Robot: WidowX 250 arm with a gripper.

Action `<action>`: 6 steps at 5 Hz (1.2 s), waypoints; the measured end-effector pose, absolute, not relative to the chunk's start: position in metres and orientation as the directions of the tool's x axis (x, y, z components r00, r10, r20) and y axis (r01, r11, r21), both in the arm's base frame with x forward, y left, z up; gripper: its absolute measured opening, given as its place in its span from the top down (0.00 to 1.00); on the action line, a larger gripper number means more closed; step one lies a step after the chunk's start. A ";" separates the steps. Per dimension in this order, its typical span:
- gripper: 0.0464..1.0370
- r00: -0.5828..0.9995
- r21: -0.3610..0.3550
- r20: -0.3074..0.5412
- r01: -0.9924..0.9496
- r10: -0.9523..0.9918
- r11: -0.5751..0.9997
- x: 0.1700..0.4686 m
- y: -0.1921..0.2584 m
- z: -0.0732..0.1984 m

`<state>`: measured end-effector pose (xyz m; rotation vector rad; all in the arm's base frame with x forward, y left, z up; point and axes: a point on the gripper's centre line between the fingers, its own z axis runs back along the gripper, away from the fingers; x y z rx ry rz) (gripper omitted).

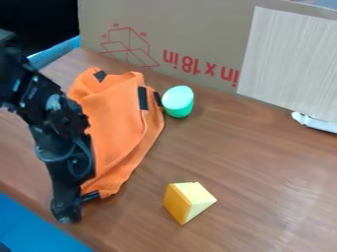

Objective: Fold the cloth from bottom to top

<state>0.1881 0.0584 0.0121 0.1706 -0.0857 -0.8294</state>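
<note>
While the gripper [72, 206] stood at the orange cloth [119, 133], jaw state impossible to tell, the starting fold probably needed a bottom-edge grip, then upward carry.

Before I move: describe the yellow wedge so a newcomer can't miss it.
On the wooden table, find the orange cloth. Right of its lower end in the camera view sits the wedge. It's flat-faced and yellow; the green object beside the cloth is rounded.

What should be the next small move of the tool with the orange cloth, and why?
Probably the tool should secure the bottom end of the orange cloth: it is right beside that end, and the cloth stretches from there up the wooden table, seemingly not yet folded upward.
</note>
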 end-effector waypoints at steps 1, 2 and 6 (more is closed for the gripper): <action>0.35 0.688 0.210 0.020 0.706 -0.725 0.676 0.189 0.058 0.011; 0.65 0.685 0.229 0.023 0.706 -0.728 0.671 0.189 0.056 0.008; 0.96 0.712 0.190 0.179 0.652 -0.679 0.734 0.194 0.063 0.103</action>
